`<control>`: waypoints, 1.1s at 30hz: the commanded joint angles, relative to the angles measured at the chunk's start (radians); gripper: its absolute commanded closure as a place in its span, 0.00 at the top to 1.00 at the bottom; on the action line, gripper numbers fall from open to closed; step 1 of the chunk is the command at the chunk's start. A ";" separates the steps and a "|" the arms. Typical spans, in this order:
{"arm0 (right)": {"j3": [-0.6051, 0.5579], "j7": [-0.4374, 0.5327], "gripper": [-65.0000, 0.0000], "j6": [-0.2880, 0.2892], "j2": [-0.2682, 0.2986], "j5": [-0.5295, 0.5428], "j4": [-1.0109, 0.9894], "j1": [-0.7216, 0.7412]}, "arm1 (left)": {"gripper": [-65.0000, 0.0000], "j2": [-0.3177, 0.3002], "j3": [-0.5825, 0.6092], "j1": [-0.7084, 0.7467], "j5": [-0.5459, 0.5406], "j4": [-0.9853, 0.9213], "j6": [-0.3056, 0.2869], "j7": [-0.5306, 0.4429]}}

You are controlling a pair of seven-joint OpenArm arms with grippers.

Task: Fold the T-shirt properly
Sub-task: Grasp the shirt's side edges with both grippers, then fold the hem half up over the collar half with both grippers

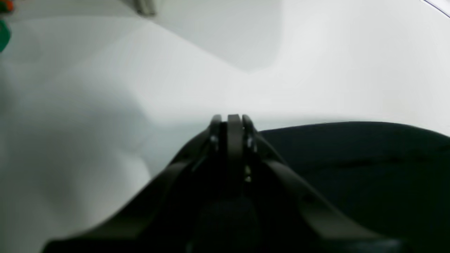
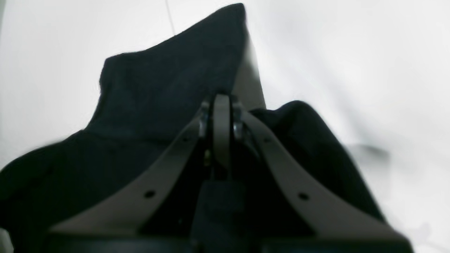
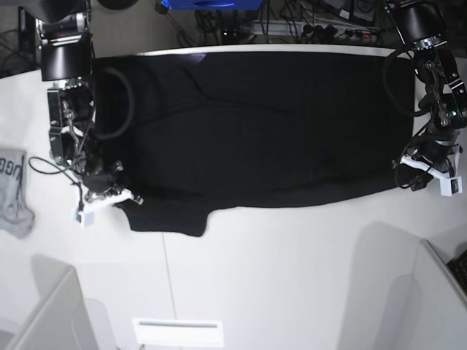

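The black T-shirt point(image 3: 255, 124) lies spread wide across the white table point(image 3: 292, 277), plain side up with no print showing. My right gripper point(image 3: 130, 198) sits at the shirt's near-left corner by the sleeve. In the right wrist view it point(image 2: 221, 102) is shut, with black cloth point(image 2: 158, 88) bunched and raised around its fingers. My left gripper point(image 3: 403, 177) sits at the shirt's near-right corner. In the left wrist view it point(image 1: 233, 119) is shut at the cloth's edge point(image 1: 351, 168), with bare table to its left.
A small grey garment with lettering point(image 3: 13, 189) lies at the table's left edge. A white box point(image 3: 179, 332) stands at the front edge. Grey panels rise at the front left point(image 3: 44, 313) and front right point(image 3: 438, 292). Cables point(image 3: 292, 22) run behind the table.
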 commanded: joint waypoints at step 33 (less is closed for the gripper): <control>0.125 -0.006 0.00 0.006 0.006 0.008 0.282 -0.209 | 0.00 0.013 -0.122 0.193 -0.014 0.196 -0.005 -0.020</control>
